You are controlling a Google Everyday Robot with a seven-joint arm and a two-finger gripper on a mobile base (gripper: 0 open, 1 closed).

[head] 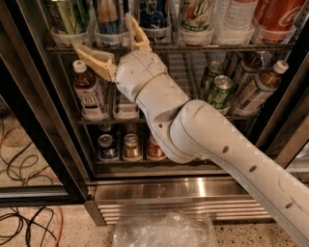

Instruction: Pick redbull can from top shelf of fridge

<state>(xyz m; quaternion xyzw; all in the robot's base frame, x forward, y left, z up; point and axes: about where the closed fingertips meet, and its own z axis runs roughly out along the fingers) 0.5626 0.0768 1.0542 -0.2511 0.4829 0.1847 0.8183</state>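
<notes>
The redbull can (109,14), blue and silver, stands in a clear lane cup on the top shelf (227,48) of the fridge (183,200), second from the left. Only its lower part shows. My gripper (103,33) is open right in front of it. One tan finger (94,59) points left under the green striped can (70,15). The other finger (135,30) points up between the redbull can and the darker blue printed can (154,14). I cannot tell whether the fingers touch the can.
Further right on the top shelf stand a white-green can (196,14), a clear bottle (232,14) and a red cola can (276,15). Bottles and cans fill the lower racks. The dark door frame (41,125) is at the left. Cables (21,222) and a clear plastic bag (164,231) lie on the floor.
</notes>
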